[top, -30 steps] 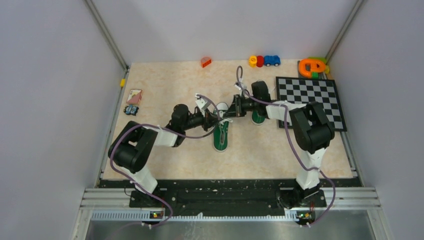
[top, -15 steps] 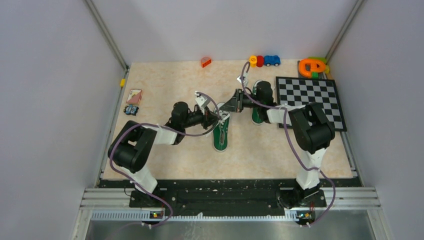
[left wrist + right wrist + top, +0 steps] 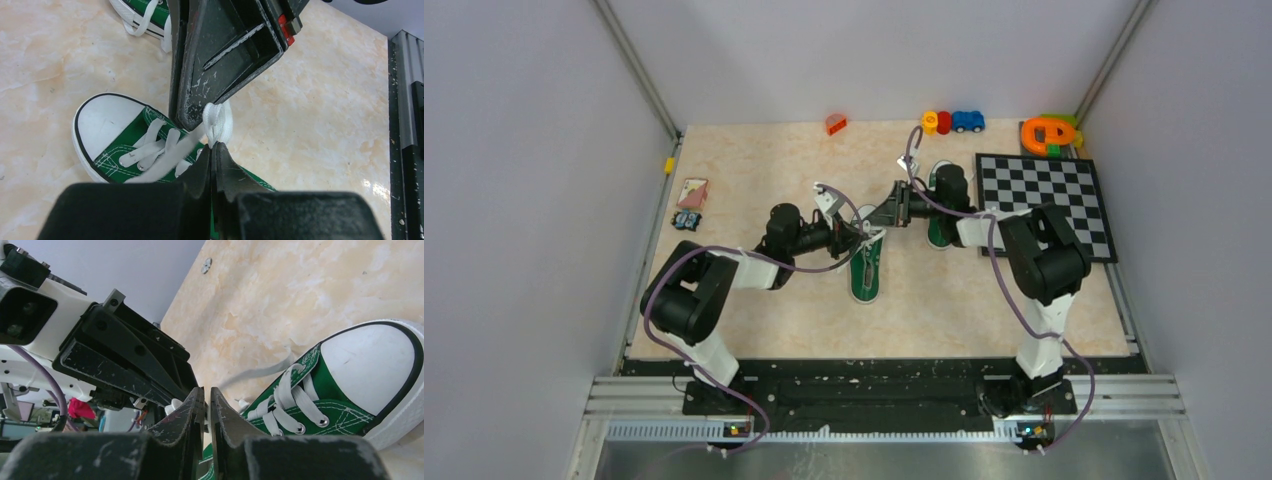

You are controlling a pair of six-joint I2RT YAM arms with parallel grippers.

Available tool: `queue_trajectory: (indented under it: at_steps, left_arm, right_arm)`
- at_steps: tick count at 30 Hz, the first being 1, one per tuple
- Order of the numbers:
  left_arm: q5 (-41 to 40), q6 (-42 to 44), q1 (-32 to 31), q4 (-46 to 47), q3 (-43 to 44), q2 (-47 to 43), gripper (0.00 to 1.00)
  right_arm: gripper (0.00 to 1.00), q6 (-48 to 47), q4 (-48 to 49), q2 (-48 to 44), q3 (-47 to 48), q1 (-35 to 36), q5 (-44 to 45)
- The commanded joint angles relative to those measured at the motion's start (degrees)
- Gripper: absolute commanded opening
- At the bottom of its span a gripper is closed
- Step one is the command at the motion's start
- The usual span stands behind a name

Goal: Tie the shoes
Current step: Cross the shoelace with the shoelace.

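The left fingers (image 3: 200, 170) are clamped on the white lace (image 3: 170, 150) of the near green sneaker (image 3: 107, 120), mid-bench (image 3: 754, 170), likely tensioning it for knotting. The right fingers (image 3: 185, 410), a narrow slit apart, meet its loop; I cannot tell whether they grip it.

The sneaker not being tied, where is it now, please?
That sneaker lies right of centre in the top view, partly under the right arm, just left of the chessboard.

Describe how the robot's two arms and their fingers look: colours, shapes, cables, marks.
The left arm and right arm have bulky black joints between white links, each trailed by a looping purple cable. Their fingers are black, wedge-shaped, tapering to tips, and scuffed with whitish scratches.
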Motion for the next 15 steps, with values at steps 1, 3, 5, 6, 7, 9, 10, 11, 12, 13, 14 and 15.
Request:
queue_trajectory:
  at_steps: [1, 3, 5, 6, 7, 9, 10, 11, 12, 13, 14, 15]
  left_arm:
    - [1.0, -1.4, 0.3, 5.2, 0.8, 0.2, 0.0]
    - [0.8, -1.6, 0.3, 5.2, 0.8, 0.4, 0.0]
    - [0.5, -1.9, 0.3, 5.2, 0.7, 0.5, 0.0]
    - [0.4, -2.0, 0.3, 5.2, 0.8, 0.4, 0.0]
    - [0.3, -2.2, 0.4, 5.1, 0.7, 0.3, 0.0]
    - [-0.1, -2.5, 0.5, 5.1, 0.4, 0.1, 0.0]
    - [-0.3, -2.7, 0.7, 5.1, 0.2, -0.1, 0.0]
    - [-0.3, -2.8, 0.8, 5.2, 0.1, -0.2, 0.0]
    - [-0.4, -2.9, 0.9, 5.2, -0.1, -0.3, 0.0]
    - [-0.4, -2.9, 0.9, 5.3, -0.4, -0.4, 0.0]
    - [-0.5, -3.1, 0.9, 5.6, -0.5, -0.5, 0.0]
    - [-0.4, -3.2, 0.9, 5.8, -0.6, -0.4, 0.0]
  right_arm:
    - [0.12, 1.7, 4.1, 1.1, 0.2, -0.6, -1.6]
    - [0.13, 2.3, 4.8, 1.2, 0.0, -0.6, -1.7]
    - [0.14, 2.8, 5.2, 1.3, 0.0, -0.6, -2.0]
    - [0.15, 3.2, 5.7, 1.5, -0.1, -0.6, -2.1]
    - [0.15, 3.7, 6.1, 1.7, -0.2, -0.6, -2.2]
    - [0.14, 4.3, 6.1, 2.0, -0.3, -0.7, -2.1]
    - [0.14, 4.2, 5.6, 2.1, -0.3, -0.9, -2.1]
    - [0.16, 3.8, 5.3, 2.0, -0.4, -1.2, -2.1]
    - [0.19, 3.2, 4.6, 1.7, -0.3, -1.6, -1.8]
    - [0.21, 1.7, 3.1, 1.4, 0.1, -1.9, -1.4]
    - [0.22, -0.7, -1.8, 0.9, 1.9, -2.1, -1.0]
    - [0.22, -4.2, -8.1, 0.8, 4.0, -2.0, -0.5]
